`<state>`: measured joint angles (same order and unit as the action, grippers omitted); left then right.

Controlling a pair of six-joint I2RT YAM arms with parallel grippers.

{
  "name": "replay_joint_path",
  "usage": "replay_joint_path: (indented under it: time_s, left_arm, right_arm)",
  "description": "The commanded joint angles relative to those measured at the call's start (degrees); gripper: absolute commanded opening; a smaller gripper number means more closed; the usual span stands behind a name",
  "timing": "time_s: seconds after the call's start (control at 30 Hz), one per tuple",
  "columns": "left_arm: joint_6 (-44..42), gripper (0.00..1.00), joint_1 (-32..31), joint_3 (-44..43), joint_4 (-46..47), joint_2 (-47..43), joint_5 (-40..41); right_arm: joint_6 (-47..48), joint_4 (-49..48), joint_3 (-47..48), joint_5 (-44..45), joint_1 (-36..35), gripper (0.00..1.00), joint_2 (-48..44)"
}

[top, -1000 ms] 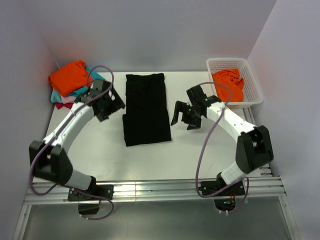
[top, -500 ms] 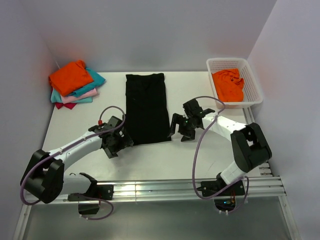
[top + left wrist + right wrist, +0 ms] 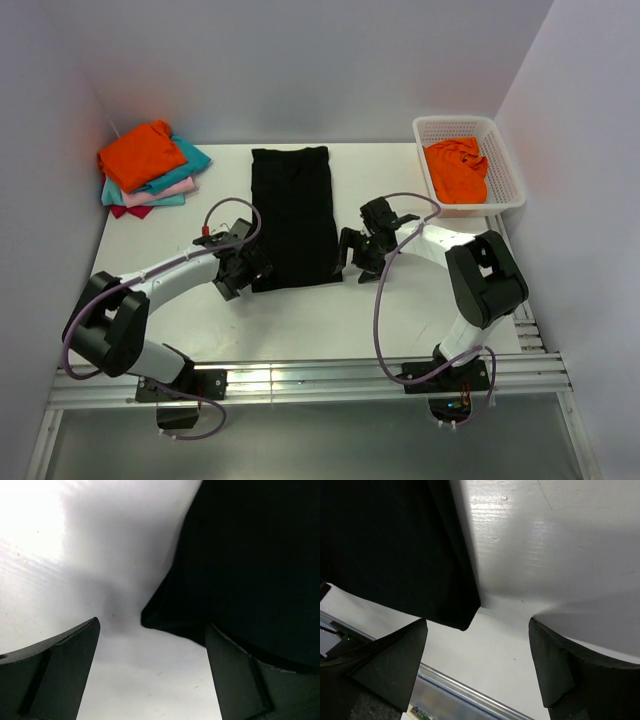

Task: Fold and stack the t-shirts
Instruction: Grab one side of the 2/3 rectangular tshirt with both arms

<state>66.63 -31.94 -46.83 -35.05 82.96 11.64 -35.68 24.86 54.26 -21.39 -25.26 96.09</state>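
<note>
Now the left gripper (image 3: 244,270) and right gripper (image 3: 351,254) have closed in on the near corners of the black shirt (image 3: 292,200). Both sets of jaws are apart and hold nothing, so grasping the corners looks next.

- A flat white rectangular table (image 3: 400,180) fills the middle of the overhead view, and bright light glares off its surface.
- A plain pale lilac back wall (image 3: 320,60) rises behind the table.
- A matching left wall (image 3: 40,200) and right wall (image 3: 590,200) close in the table's sides.
- A ribbed silver metal rail (image 3: 320,378) runs along the table's near edge.
- A dull grey panel (image 3: 320,440) lies below that rail.
</note>
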Motion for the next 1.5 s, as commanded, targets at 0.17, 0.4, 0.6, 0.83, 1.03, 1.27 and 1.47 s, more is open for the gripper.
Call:
replay_joint_path:
  time_s: [0.17,0.4,0.6,0.83,1.03,1.27,1.47]
  left_arm:
    - [-0.8,0.91,0.5,-5.8,-0.3,5.1,3.6]
    - [1.6,0.86,-1.1,-3.4,-0.4,0.0,4.6]
    - [2.3,0.84,-1.5,-1.6,-1.3,-3.0,6.2]
    - [3.0,0.77,-1.7,1.8,3.8,1.9,2.9]
    - [2.6,0.69,-1.8,1.8,6.8,6.9,1.8]
    - [1.4,0.44,-1.8,0.3,10.0,12.3,-0.1]
    - [-0.4,0.21,-1.8,-2.6,9.7,15.1,-0.9]
  right_arm:
    - [2.0,-1.0,2.6,-0.3,-0.3,0.89,1.1]
    - [2.4,-0.6,3.6,-0.6,-0.2,0.89,1.6]
    - [2.4,-1.6,3.3,-1.4,-0.2,0.88,3.4]
    - [2.4,-2.1,4.8,-2.4,-0.2,0.82,6.8]
    - [3.4,-0.8,7.0,-2.3,-0.2,0.75,8.4]
    - [3.1,-2.0,6.9,-4.4,-0.2,0.49,10.2]
    - [3.3,-3.9,4.5,-5.2,-0.2,0.32,10.6]
